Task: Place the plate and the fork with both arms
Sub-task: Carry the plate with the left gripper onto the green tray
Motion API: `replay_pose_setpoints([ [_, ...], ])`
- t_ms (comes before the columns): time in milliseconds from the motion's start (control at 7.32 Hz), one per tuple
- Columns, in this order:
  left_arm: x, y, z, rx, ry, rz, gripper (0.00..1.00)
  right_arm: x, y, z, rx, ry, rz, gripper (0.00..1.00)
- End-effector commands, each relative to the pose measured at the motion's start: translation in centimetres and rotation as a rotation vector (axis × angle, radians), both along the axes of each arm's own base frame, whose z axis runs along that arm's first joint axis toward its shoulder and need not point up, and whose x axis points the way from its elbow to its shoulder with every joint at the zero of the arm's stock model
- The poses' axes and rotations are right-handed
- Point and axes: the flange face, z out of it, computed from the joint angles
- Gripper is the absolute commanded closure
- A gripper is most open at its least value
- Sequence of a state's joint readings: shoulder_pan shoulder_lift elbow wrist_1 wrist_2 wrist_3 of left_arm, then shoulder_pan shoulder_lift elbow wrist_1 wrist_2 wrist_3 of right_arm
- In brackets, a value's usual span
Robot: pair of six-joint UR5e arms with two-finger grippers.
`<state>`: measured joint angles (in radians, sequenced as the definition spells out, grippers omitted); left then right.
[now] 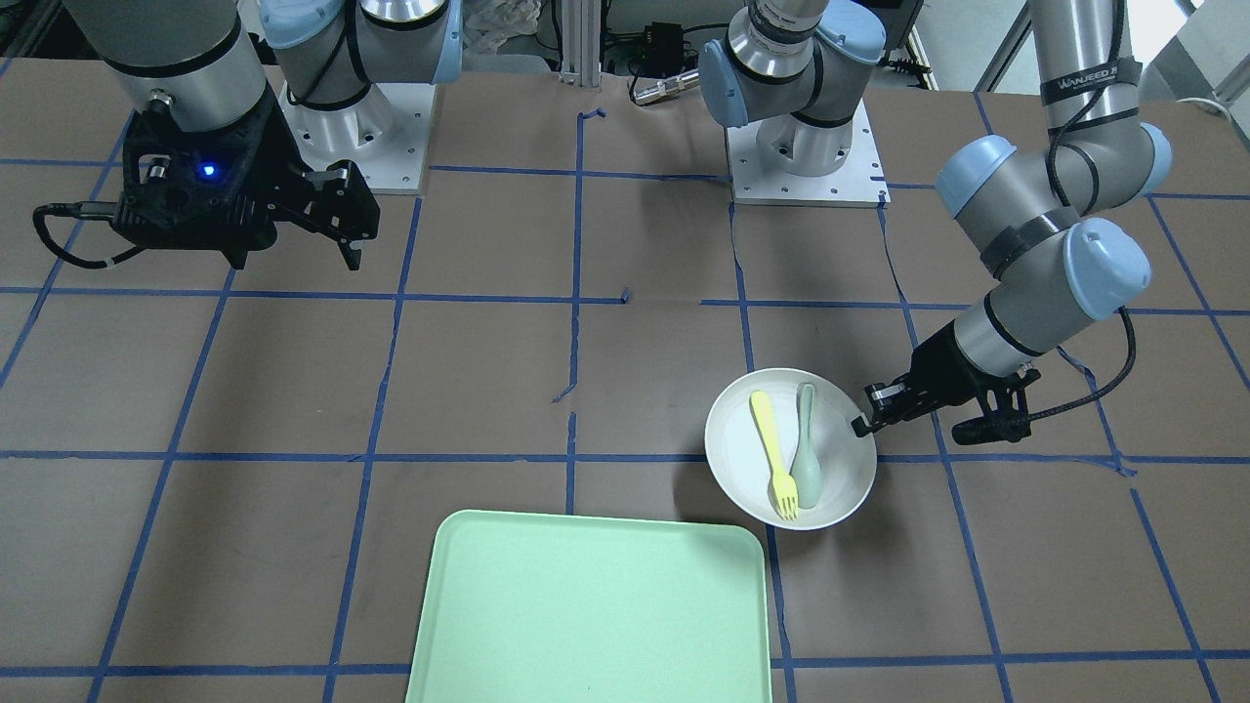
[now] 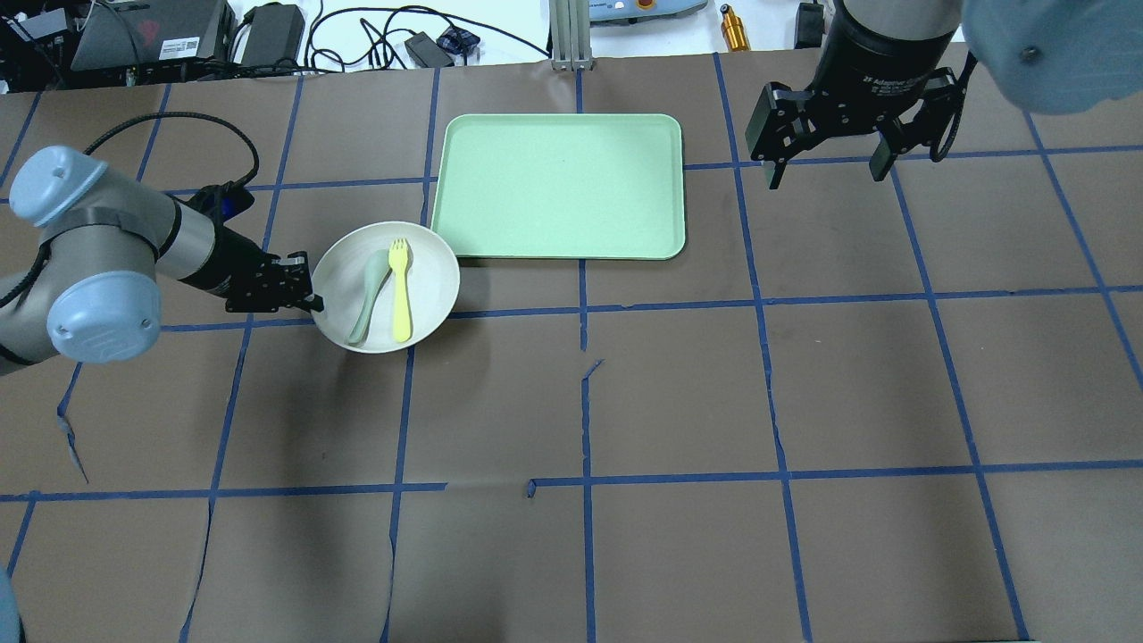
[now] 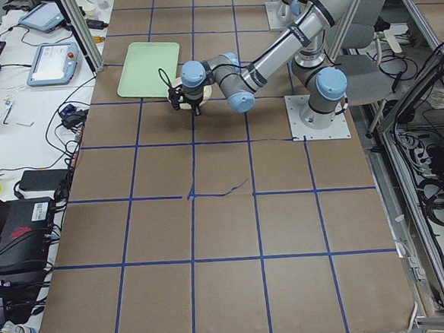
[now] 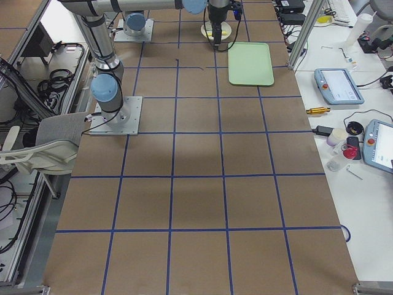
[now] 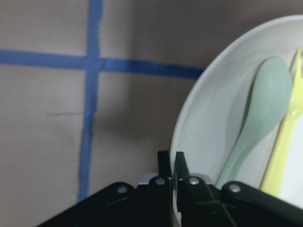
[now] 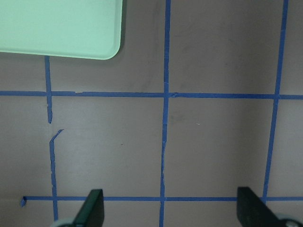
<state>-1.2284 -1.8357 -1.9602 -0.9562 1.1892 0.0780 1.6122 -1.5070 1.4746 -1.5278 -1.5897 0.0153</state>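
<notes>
The off-white plate [image 2: 429, 268] is lifted a little and tilted above the table, casting a shadow, left of the green tray. On it lie the yellow fork [image 2: 402, 290] and a grey-green spoon [image 2: 364, 299], side by side. My left gripper [image 2: 314, 302] is shut on the plate's left rim; in the left wrist view the fingers [image 5: 170, 165] pinch the rim [image 5: 189, 118], with the spoon [image 5: 265, 99] and the fork [image 5: 284, 146] beyond. In the front-facing view the gripper [image 1: 861, 422] holds the plate [image 1: 742, 439] with the fork [image 1: 773, 449]. My right gripper [image 2: 821, 170] hangs open and empty high over the table's far right.
The pale green tray [image 2: 558, 183] lies flat just right of the plate and also shows in the front view [image 1: 586, 615] and the right wrist view [image 6: 57, 26]. Brown paper with blue tape lines covers the table. Cables and devices sit beyond the far edge.
</notes>
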Motion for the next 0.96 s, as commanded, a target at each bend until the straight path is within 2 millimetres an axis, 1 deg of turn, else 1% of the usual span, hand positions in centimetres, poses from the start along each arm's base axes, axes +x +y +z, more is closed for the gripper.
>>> replay_pose_setpoints([
  [0, -6.9, -6.9, 0.8, -0.039, 0.033, -0.087, 1.00, 0.0, 0.1, -0.2, 0.003, 0.000, 0.000, 0.00],
  [137, -10.9, -10.3, 0.2, -0.031, 0.027, -0.157, 1.00, 0.0, 0.2, -0.3, 0.006, 0.001, 0.000, 0.00],
  [273, -14.2, -13.0, -0.8, -0.039, 0.018, -0.205, 1.00, 0.0, 0.2, -0.2, 0.005, 0.000, 0.000, 0.00],
  [410, -16.3, -14.3, -2.4, -0.014, 0.025, -0.169, 1.00, 0.0, 0.2, -0.4, 0.008, 0.000, 0.000, 0.00],
  [547, -17.5, -15.2, -4.2, -0.020, 0.023, -0.164, 1.00, 0.0, 0.2, -0.4, 0.008, 0.000, 0.000, 0.00],
  [683, -18.2, -15.8, -6.2, -0.044, -0.026, -0.178, 1.00, 0.0, 0.2, -0.4, 0.008, 0.001, 0.000, 0.00],
  [820, -18.1, -16.3, -7.1, -0.064, -0.045, -0.178, 1.00, 0.0, 0.2, -0.4, 0.008, 0.001, 0.000, 0.00],
])
